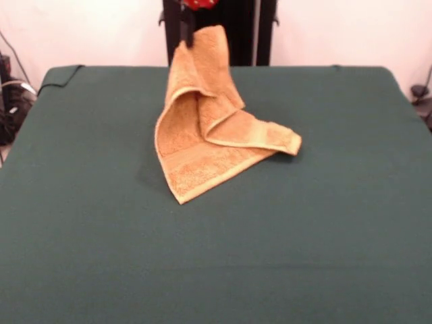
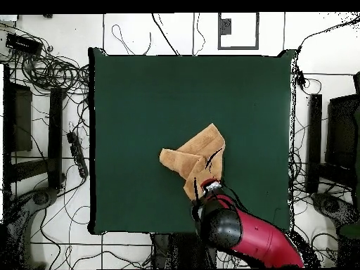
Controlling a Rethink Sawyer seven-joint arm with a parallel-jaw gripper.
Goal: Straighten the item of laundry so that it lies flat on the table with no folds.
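We see the tool [image 1: 183, 35] clamped on one corner of the towel [image 1: 209, 128], raised so the cloth hangs beneath it to unfold under its own weight, its lower folds resting on the bench [image 1: 324, 223].

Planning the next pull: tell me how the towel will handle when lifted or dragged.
The towel is probably floppy: held up by one corner at the hand, it drapes in folds. Likely light, since that one corner carries it. Its terry may grip the table cloth, so dragging could bunch it.
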